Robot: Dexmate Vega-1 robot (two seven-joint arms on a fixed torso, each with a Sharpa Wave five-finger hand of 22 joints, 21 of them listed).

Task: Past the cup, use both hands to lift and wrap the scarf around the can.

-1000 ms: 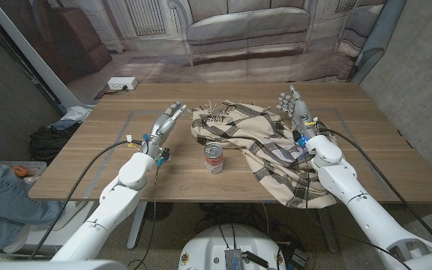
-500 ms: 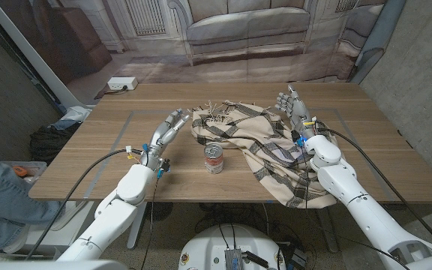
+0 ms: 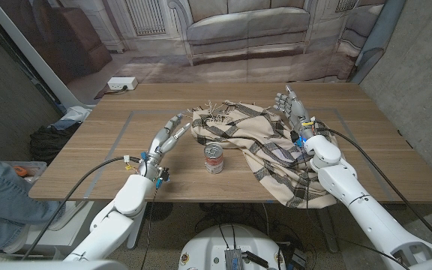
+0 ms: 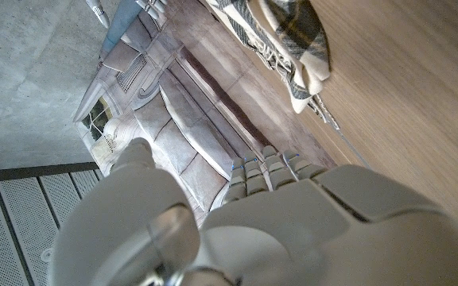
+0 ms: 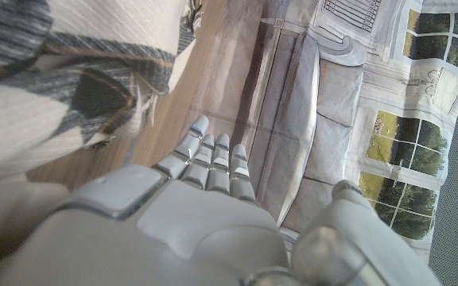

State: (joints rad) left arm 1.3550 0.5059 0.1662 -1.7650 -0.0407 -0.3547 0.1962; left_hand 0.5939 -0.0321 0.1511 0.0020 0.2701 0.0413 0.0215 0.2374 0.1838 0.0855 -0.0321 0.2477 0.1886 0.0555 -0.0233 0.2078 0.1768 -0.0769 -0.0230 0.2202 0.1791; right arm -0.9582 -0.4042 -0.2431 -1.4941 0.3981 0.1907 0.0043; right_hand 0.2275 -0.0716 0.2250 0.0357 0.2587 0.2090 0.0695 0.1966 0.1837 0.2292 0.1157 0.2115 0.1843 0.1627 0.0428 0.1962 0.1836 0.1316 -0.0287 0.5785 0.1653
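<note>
Both hands, left hand (image 3: 168, 132) and right hand (image 3: 294, 107), flank scarf (image 3: 257, 142), fingers extended.

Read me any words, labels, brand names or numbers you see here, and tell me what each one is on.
None can be read.
The can has a red and white label, but its print is too small and blurred.
The scarf shows only a plaid pattern, no text.

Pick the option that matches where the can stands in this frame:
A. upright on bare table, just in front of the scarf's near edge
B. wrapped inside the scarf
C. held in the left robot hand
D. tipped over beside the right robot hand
A: the can stands upright on bare wood, with the scarf heaped behind it and to its right, and neither robot hand holding it.
</note>
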